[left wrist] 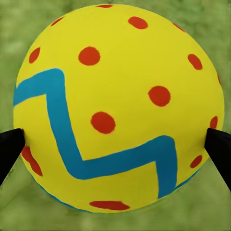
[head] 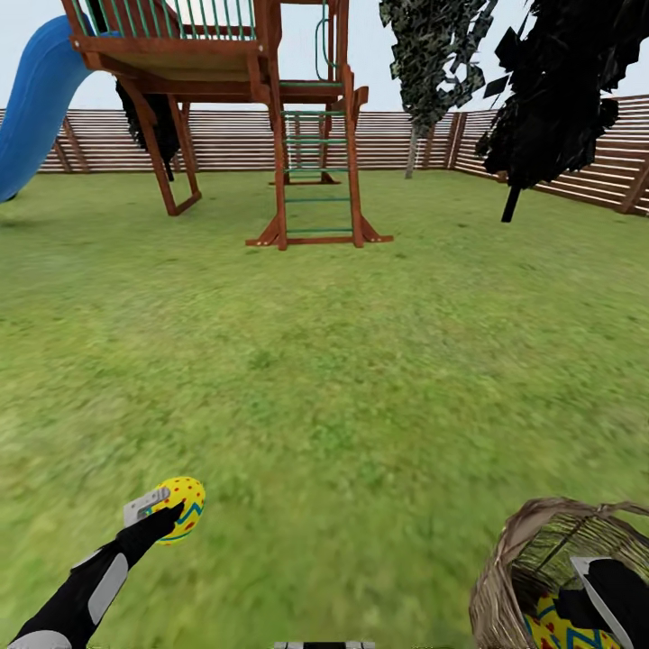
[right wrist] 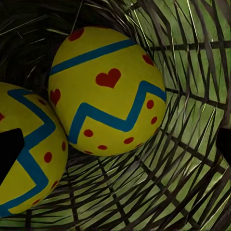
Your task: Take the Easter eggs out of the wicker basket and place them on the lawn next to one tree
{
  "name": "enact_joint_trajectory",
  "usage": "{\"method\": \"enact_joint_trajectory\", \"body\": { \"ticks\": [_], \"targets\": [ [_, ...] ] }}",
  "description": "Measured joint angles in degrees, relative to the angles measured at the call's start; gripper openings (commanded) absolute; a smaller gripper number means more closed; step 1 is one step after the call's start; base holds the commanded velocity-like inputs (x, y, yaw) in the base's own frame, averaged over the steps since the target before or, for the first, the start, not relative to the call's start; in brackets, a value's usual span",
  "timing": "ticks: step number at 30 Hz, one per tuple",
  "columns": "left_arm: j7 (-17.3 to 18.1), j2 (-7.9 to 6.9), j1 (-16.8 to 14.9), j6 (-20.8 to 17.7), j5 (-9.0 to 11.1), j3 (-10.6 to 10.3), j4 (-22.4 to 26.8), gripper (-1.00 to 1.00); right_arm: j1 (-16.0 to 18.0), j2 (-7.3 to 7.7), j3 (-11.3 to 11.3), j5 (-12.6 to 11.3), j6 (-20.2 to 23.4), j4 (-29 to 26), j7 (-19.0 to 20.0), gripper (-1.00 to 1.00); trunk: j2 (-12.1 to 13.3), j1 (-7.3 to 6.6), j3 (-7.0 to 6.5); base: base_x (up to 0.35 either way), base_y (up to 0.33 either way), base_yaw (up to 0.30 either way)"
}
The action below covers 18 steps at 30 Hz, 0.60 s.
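step: egg 1 of 3 out | left gripper [head: 171, 512] pinching egg [head: 182, 508] above lawn [head: 342, 379] | right gripper [right wrist: 115, 144] spread inside wicker basket [head: 509, 563], two eggs [right wrist: 106, 89] left | next: close on one, then carry to a tree

- My held egg [left wrist: 118, 108]: yellow, red dots, blue zigzag.
- Basket [right wrist: 192, 159]: grey-brown weave; an egg [right wrist: 107, 91] inside has red hearts.
- Grass [head: 361, 361]: mottled green.
- Slide [head: 36, 99]: blue.
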<state>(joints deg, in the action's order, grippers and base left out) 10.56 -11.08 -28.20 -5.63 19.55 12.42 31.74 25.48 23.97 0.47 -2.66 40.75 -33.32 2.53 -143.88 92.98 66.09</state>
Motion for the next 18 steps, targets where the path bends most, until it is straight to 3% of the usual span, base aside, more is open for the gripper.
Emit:
{"method": "enact_joint_trajectory", "body": {
  "ticks": [3,14,18],
  "targets": [
    [0.0,-0.33,0.0,-0.1,0.2,0.1,6.0,-1.0,0.0,0.01,0.0,0.0,0.0,0.0,0.0,1.0,0.0,0.08,0.66,0.0,0.0,0.0],
    [0.0,0.13,0.0,-0.3,0.2,-0.1,6.0,-1.0,0.0,-0.01,0.0,0.0,-0.1,0.0,0.0,1.0,-0.2,0.36,3.11,0.0,0.0,0.0],
    [0.1,0.21,0.0,-0.1,0.2,-0.1,5.9,-1.0,0.0,-0.01,0.0,0.0,-0.1,0.0,0.0,1.0,-0.2,0.36,3.11,0.0,0.0,0.0]
  ]
}}
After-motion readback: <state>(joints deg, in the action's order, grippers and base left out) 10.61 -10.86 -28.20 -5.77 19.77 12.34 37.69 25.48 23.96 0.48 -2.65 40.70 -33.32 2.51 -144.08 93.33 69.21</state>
